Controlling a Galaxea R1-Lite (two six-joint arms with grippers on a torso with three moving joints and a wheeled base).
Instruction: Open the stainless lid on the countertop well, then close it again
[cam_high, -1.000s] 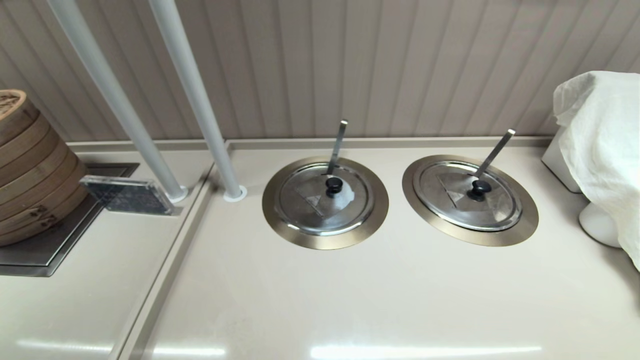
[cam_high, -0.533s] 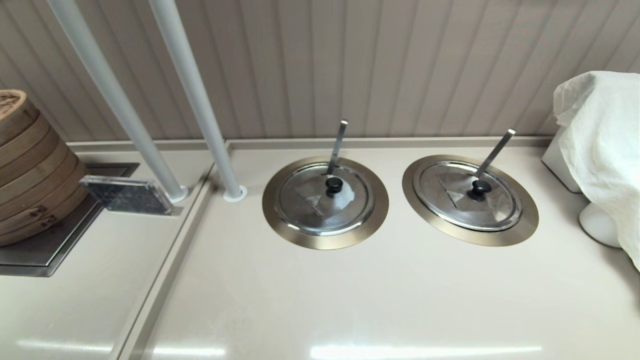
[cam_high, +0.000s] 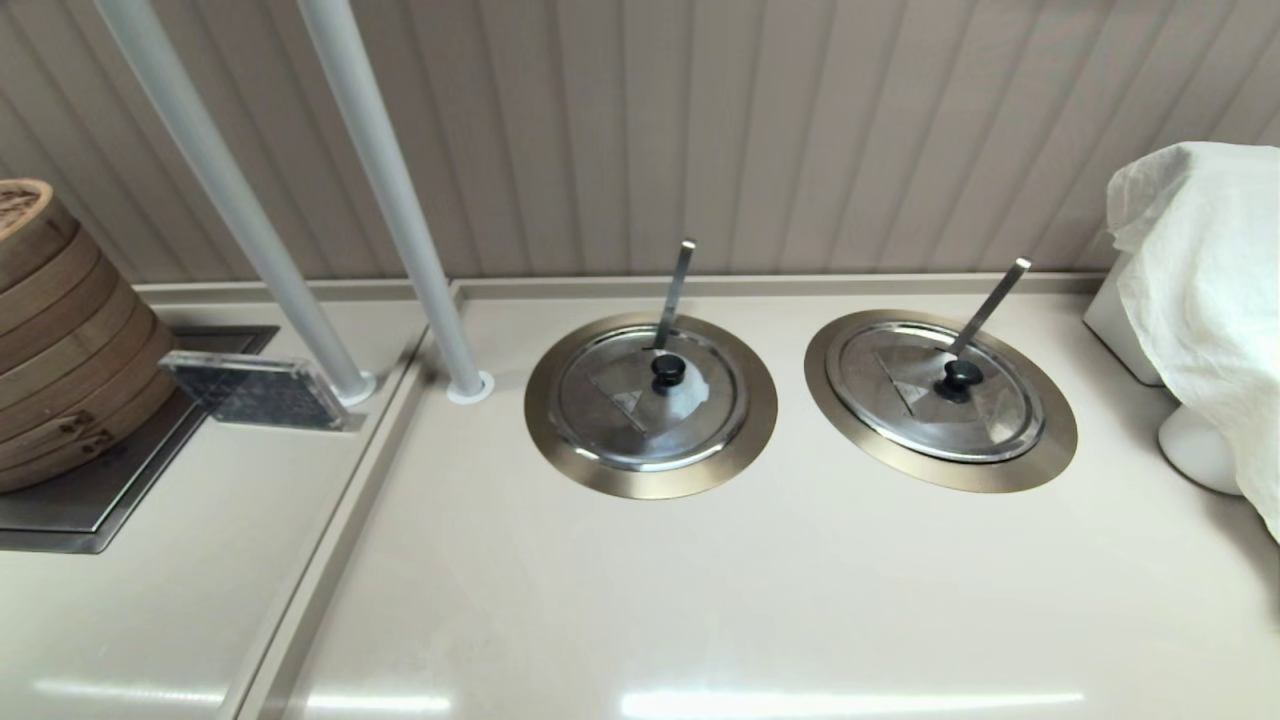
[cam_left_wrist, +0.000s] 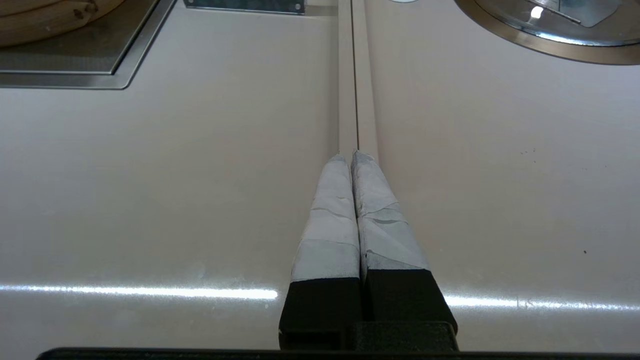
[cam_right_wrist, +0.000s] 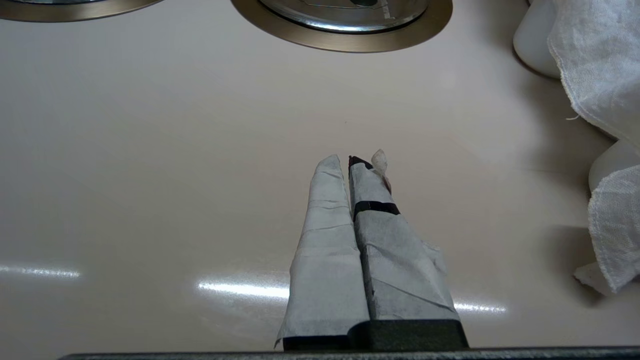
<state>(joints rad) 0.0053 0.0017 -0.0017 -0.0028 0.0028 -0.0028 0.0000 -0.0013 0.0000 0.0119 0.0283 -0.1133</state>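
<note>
Nearest the robot, the left gripper (cam_left_wrist: 352, 156) is seen over the bare beige countertop (cam_high: 700, 600), its taped fingers pressed together with nothing between them, above the seam in the counter. The right gripper (cam_right_wrist: 350, 161) is likewise held over the countertop on the robot's side of the countertop well (cam_high: 1050, 440), fingers pressed together and empty; neither gripper is seen in the head view.

Farther back, the stainless lid (cam_high: 925, 400) is seated flat in the countertop well, closed, with its black knob (cam_high: 960, 377) at centre and a flat steel utensil handle (cam_high: 990, 300) slanting up through its far edge. Just left of the well, a twin lid (cam_high: 640, 415) with a near-upright handle is set in its own ring (cam_high: 650, 485). Right of the well, a white cloth (cam_high: 1200, 300) is draped over white containers. Well left of it, two grey poles (cam_high: 390, 200) rise from the counter, and stacked bamboo steamers (cam_high: 60, 340) are placed to the left of them.
</note>
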